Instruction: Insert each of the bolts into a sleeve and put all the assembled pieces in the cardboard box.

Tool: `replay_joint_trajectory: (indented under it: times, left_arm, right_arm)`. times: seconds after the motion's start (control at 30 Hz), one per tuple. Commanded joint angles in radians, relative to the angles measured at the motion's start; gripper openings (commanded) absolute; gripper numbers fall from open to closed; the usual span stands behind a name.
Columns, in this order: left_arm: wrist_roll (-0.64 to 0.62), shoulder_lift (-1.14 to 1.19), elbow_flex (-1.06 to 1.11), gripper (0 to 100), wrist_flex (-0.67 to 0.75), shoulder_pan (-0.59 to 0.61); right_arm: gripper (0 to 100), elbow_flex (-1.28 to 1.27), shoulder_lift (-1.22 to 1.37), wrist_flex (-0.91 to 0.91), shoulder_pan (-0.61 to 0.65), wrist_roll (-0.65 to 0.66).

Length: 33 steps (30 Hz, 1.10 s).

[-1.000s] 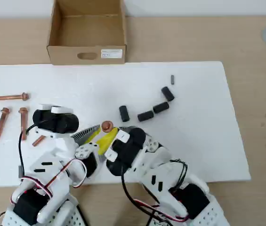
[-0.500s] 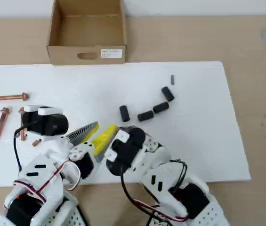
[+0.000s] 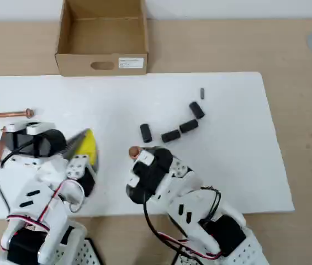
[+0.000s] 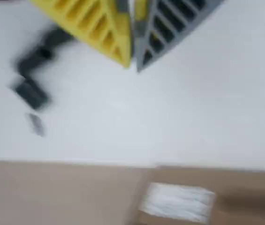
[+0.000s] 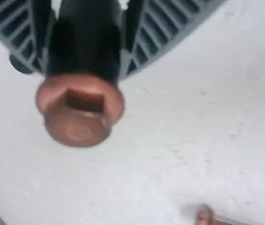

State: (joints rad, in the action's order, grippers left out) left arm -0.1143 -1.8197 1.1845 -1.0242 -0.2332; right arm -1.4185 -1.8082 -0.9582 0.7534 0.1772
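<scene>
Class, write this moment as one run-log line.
left gripper shut, empty | right gripper shut on sleeve, bolt inside | box empty | four loose sleeves on mat

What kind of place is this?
Probably a robot workbench, maybe in a lab: two white robot arms sit at a wooden table with copper-coloured metal bolts, short black sleeves and an open brown cardboard box on it.

Black sleeves lie on the white mat, cardboard box beyond.
</scene>
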Motion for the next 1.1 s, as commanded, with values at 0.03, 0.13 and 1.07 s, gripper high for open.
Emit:
replay_joint_trajectory:
  times: [0.03, 0.13, 1.07]
  left_arm:
    - [0.075, -0.001, 0.074, 0, 0.015, 0.173]
    - [0.118, -0.001, 0.161, 0, 0.017, 0.255]
    - [0.143, -0.002, 0.407, 0, 0.017, 0.331]
  right_arm:
    - [0.9, 0.025, -0.127, 0.029, -0.084, 0.000]
    - [0.9, 0.018, -0.101, 0.029, -0.160, -0.060]
    - [0.9, 1.262, 1.498, 0.166, -0.369, -0.153]
